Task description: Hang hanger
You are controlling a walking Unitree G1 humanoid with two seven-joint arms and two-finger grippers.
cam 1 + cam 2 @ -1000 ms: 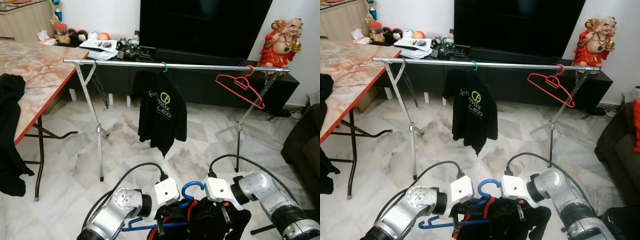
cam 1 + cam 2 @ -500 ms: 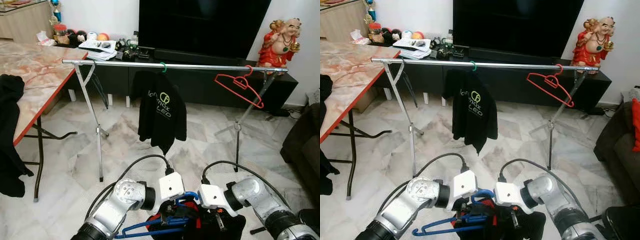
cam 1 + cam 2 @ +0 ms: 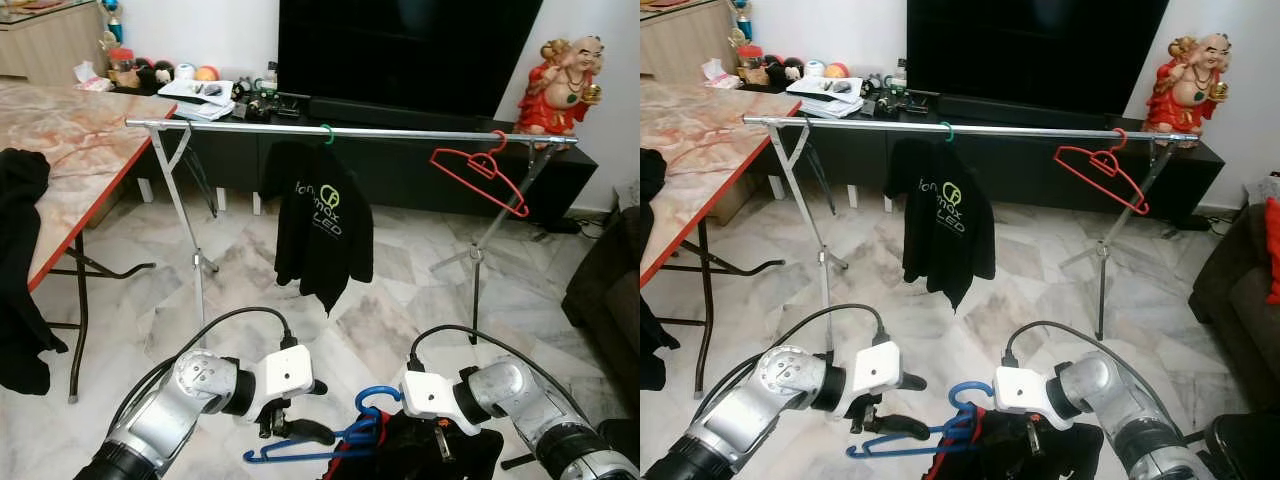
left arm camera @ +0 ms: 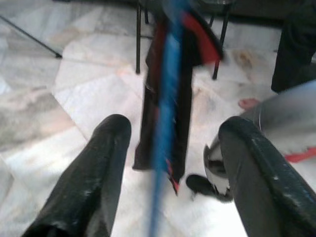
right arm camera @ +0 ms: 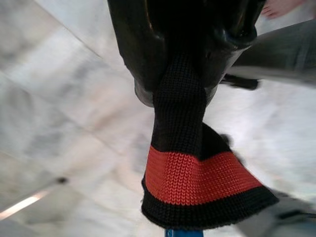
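While the right gripper (image 5: 185,74) pinches the black garment (image 5: 197,168), the left gripper (image 4: 168,163) apparently gapes around the blue hanger (image 4: 165,123)

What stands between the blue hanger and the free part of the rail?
Nothing visible. The blue hanger is low, at the right gripper, and only open floor lies before the rail, bare between the black shirt and red hanger.

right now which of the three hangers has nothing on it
The red hanger at the rail's right end hangs bare. The green-hooked hanger carries a black shirt, and the blue hanger by the grippers holds a black-and-red garment.
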